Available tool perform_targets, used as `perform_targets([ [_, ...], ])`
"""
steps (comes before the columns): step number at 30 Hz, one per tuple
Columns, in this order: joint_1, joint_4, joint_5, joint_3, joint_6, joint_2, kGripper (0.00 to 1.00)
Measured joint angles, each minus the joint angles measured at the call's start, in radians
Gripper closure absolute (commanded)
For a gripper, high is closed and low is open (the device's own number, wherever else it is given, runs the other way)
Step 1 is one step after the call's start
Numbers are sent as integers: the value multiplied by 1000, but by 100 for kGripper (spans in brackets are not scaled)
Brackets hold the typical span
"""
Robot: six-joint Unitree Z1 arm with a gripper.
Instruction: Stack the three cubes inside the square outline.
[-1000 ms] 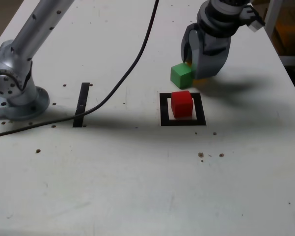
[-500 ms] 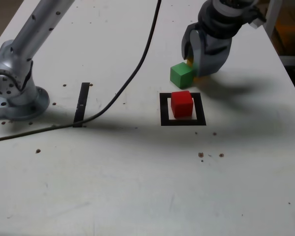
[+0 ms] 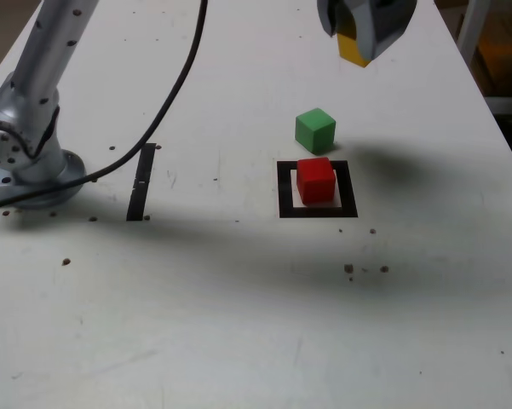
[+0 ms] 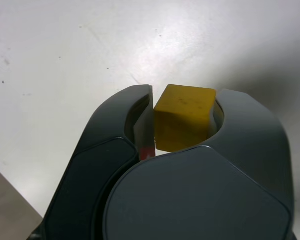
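Observation:
My gripper (image 3: 354, 38) hangs high above the table at the top of the exterior view, shut on the yellow cube (image 3: 352, 49), which pokes out below the dark jaws. In the wrist view the yellow cube (image 4: 183, 116) is clamped between the two dark fingers (image 4: 122, 117), and my gripper (image 4: 182, 120) fills the lower half of the picture. The red cube (image 3: 315, 180) sits inside the black square outline (image 3: 284, 189). Just behind the outline, apart from it, the green cube (image 3: 314, 130) rests on the table.
The arm's silver base (image 3: 25, 153) stands at the exterior view's left, with a black cable (image 3: 183, 64) trailing across the table. A straight black tape strip (image 3: 140, 181) lies beside the base. Small dark specks dot the white tabletop (image 3: 238, 324).
The gripper has risen from table level beside the green cube to high above it, carrying the yellow cube up. The green and red cubes have stayed put. The cable has shifted left.

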Motion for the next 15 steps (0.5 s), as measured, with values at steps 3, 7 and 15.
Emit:
perform_targets([
  [3,-26,3,0,56,-133,-23,78],
  [7,-72,3,8,139,-268,-54,78],
  [15,-122,3,-87,273,-565,-105,78],
])
